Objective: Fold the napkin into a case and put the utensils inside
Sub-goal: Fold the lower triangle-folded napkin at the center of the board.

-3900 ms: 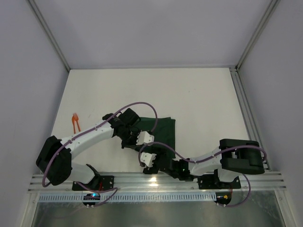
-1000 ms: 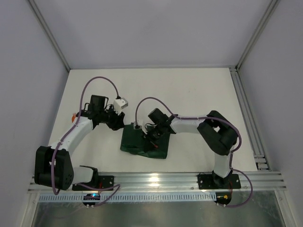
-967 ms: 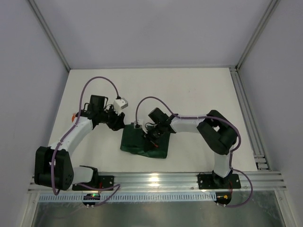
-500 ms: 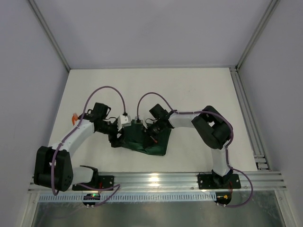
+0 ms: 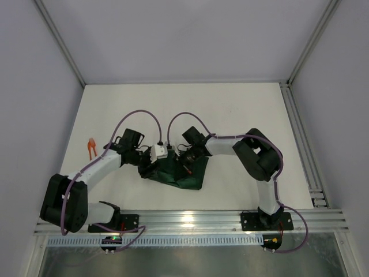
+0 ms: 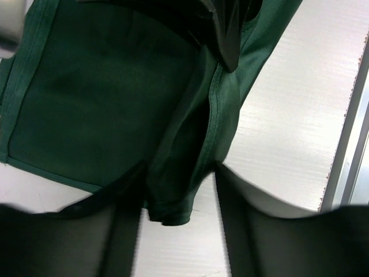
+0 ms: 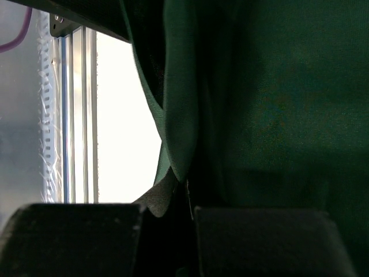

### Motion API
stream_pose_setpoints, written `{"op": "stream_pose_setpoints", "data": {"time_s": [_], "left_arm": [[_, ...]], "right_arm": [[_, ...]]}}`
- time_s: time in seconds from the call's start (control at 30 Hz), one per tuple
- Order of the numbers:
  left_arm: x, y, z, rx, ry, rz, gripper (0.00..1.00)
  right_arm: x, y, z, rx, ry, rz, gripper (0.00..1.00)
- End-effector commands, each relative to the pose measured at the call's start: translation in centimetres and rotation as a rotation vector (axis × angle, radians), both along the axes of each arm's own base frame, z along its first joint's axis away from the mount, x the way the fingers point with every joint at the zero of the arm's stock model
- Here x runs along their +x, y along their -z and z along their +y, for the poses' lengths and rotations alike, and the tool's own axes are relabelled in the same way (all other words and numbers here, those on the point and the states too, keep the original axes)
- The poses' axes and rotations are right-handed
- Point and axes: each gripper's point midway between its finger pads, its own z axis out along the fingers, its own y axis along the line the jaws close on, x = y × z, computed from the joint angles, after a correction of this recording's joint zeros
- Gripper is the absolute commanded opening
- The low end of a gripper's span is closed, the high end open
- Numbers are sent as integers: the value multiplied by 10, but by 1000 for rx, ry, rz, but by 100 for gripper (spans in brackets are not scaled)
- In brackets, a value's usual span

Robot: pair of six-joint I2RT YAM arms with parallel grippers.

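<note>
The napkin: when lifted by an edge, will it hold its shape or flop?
Likely floppy: the napkin bunches into a soft fold inside the left gripper. Probably light: the cloth looks thin, with narrow stitched hems. Its slight sheen hints it may slip from a loose pinch.

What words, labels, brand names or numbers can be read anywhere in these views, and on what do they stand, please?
None can be read in any view.
The napkin is plain dark green cloth, with no print or tag in either wrist view.
The orange utensils are too small in the top view to show any mark.
The arm housings show no legible lettering.
</note>
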Motion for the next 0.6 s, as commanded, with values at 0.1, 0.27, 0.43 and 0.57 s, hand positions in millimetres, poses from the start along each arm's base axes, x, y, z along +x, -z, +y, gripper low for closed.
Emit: {"op": "stream_pose_setpoints", "data": {"time_s": [0.1, 0.27, 0.43, 0.57], "left_arm": [[3, -3, -8, -29, 30, 20, 27], [-1, -5, -10, -38, 22, 49, 0], [3, -8, -9, -33, -3, 53, 0], [2, -6, -9, -26, 2, 68, 0]], "right_arm": [[7, -9, 8, 41, -11, -24, 4], [12, -10, 7, 20, 17, -46, 29], [25, -38, 6, 39, 85, -143, 59], [42, -65, -7, 48, 189, -219, 70]]}}
